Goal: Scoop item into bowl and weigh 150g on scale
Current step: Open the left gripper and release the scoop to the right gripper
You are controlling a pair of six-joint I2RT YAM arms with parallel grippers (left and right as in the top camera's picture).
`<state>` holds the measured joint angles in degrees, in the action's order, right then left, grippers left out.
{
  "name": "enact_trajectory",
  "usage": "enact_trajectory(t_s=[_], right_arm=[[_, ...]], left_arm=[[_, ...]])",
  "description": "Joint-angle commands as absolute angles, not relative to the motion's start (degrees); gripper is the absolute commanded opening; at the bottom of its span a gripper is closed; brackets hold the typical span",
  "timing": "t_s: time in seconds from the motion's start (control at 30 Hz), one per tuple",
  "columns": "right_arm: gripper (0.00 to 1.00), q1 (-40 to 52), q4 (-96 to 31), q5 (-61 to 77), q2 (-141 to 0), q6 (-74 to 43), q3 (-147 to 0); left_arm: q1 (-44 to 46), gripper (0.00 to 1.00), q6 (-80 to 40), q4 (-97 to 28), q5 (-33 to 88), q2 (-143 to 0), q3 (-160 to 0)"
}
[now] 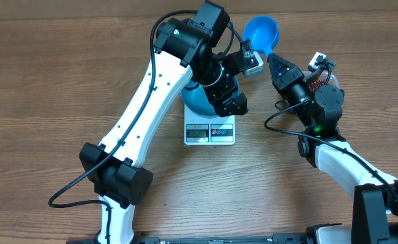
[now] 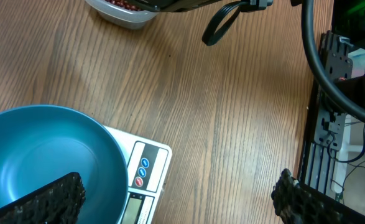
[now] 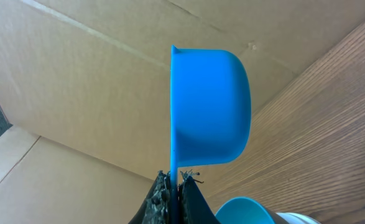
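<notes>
I see matt, grained wood for the table under the scale, whose casing looks like smooth white plastic. The bowl on the scale is smooth with a soft sheen. Above it, the left finger pads are black and knobbly-rough. The scoop looks like smooth blue plastic.

One bowl, one scale, one scoop, one tub.

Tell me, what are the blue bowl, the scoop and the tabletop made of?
The bowl looks like smooth plastic, with a soft even sheen. The scoop seems thin moulded matte plastic, uniformly blue. The table shows wood grain, possibly laminate.
</notes>
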<state>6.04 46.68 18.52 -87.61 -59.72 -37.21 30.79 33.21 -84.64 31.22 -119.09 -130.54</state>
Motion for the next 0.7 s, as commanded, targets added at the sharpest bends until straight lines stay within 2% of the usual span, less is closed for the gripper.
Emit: enact_trajectory(t_s=[0.0, 0.17, 0.43, 0.67], right_arm=[[0.04, 5.91, 46.50, 18.06, -87.24, -58.59, -37.78], [0.04, 5.91, 46.52, 18.11, -87.24, -58.61, -37.78], [0.04, 5.91, 46.54, 19.22, -87.24, -58.61, -37.78], [0.04, 5.91, 46.54, 19.35, -87.24, -58.59, -37.78]], left_arm=[[31.11, 1.00, 34.54, -84.55, 30.87, -117.47, -131.74], [31.11, 1.00, 34.57, -84.55, 30.15, -117.47, -131.74], [31.11, 1.00, 34.54, -84.58, 19.33, -117.47, -131.74], [31.11, 0.99, 34.57, -84.60, 18.83, -117.47, -131.74]])
